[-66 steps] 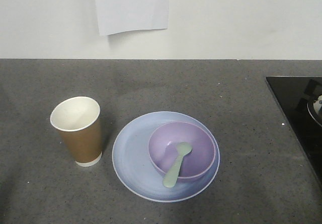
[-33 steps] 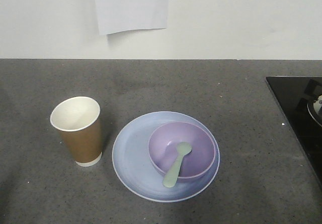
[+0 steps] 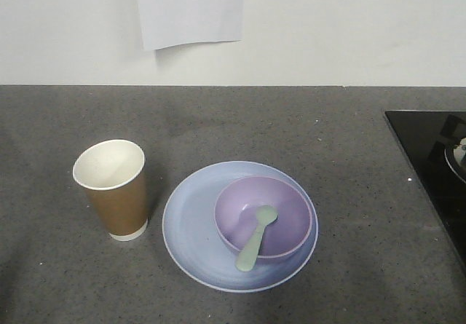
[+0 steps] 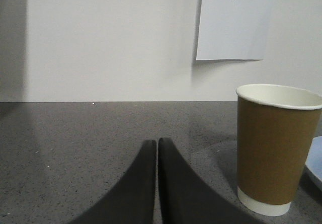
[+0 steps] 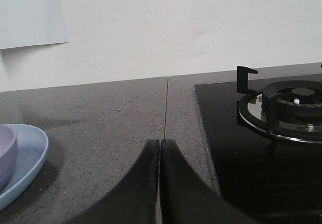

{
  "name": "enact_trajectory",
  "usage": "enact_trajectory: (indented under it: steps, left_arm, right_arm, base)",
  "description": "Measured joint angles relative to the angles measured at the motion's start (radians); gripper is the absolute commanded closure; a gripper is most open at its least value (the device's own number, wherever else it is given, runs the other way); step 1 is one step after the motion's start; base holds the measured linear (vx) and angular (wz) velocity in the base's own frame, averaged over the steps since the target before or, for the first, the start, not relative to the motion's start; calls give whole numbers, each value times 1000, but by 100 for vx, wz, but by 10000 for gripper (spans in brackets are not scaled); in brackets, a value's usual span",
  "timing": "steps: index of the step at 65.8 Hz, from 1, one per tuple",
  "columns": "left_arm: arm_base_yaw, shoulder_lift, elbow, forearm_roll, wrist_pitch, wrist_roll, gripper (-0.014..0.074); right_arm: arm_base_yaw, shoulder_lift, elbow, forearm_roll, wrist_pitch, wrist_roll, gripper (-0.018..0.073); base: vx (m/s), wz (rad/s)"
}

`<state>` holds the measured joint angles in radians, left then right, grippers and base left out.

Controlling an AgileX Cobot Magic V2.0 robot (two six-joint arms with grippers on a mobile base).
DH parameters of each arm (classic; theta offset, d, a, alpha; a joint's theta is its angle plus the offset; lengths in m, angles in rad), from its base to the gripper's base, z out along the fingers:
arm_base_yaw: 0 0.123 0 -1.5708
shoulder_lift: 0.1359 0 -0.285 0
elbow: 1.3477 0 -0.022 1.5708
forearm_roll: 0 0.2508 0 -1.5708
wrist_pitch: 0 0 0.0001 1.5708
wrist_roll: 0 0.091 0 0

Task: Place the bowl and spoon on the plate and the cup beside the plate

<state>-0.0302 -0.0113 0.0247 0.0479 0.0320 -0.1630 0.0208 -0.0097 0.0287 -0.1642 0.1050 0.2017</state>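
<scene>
We see a speckled dark grey counter (image 3: 306, 127) with a matte, stone-like grain. On it lies the plate (image 3: 191, 229), pale blue, round and shallow with a slight raised rim. The bowl (image 3: 284, 215), smooth lavender plastic, sits on the plate's right half, and the spoon (image 3: 256, 236), mint green with an oval head, rests in the bowl with its thick handle over the near rim. The cup (image 3: 116, 193), brown paper with a white inside and rolled rim, stands upright just left of the plate. Our left fingers (image 4: 157, 156) are pressed together, empty, the cup near on their right. Our right fingers (image 5: 159, 156) are likewise closed on nothing, the plate well to their left, a glossy black stove (image 5: 236, 148) at right.
</scene>
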Motion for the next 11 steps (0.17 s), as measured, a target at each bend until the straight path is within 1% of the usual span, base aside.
enact_trajectory:
  steps: [11]
  left_arm:
    - [0,0,0,1,0,0,603]
  right_arm:
    - [0,0,0,0,0,0,564]
  base:
    - [0,0]
